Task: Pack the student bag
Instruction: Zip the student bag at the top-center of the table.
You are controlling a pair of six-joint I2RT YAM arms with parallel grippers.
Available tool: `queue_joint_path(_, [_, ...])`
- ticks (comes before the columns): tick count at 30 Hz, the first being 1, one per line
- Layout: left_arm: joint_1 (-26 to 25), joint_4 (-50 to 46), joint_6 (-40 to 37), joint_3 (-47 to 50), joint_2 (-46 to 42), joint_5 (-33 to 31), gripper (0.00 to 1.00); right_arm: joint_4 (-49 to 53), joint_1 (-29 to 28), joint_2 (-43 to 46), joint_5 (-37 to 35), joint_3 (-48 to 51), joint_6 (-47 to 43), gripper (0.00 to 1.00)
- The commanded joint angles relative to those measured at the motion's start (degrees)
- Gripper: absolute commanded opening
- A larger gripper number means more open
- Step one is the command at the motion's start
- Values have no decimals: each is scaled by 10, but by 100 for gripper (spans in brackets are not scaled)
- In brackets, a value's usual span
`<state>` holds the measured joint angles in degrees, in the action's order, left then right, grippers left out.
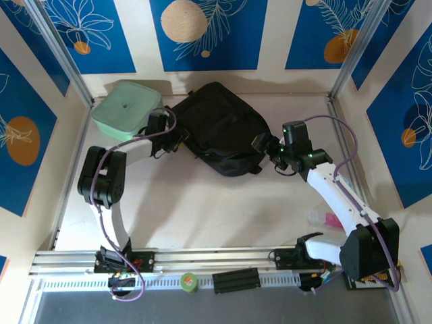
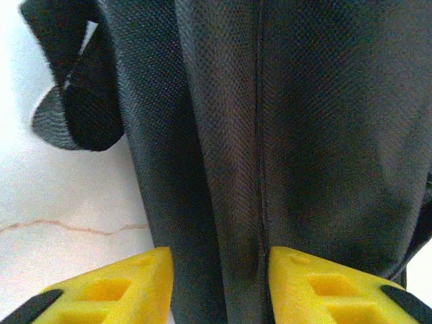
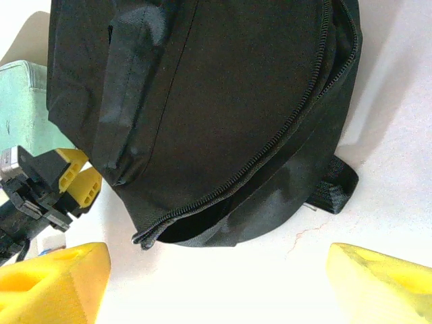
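The student bag, a large black backpack, lies flat in the middle of the table. Its main zipper is partly undone, and a dark mouth gapes at the edge facing my right gripper. My left gripper is at the bag's left edge, its yellow fingers half closed with a raised fold of black fabric between them. In the right wrist view the left gripper sits at the bag's corner. My right gripper hangs wide open over bare table just short of the mouth, holding nothing.
A mint-green lidded box stands at the back left, touching the bag's corner. A bag strap sticks out onto the table. A pink item lies by the right arm. A green roll and a black bar rest on the front rail.
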<state>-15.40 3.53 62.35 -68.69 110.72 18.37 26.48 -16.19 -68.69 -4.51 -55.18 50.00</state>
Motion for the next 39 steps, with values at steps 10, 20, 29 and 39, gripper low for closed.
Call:
queue_joint_path(10, [-3,36,16,-21,-8,25,0,41,-69,-14,-42,-61,-22,72])
queue_joint_path(20, [-49,-29,-19,-15,-117,10,0,49,-238,-147,-81,-159,-40,57])
queue_joint_path(29, [-93,-48,-21,-7,-160,15,0,29,-232,-232,-62,-168,-12,54])
queue_joint_path(39, [-106,-37,-15,-9,-140,26,0,7,-207,-207,-6,-144,8,69])
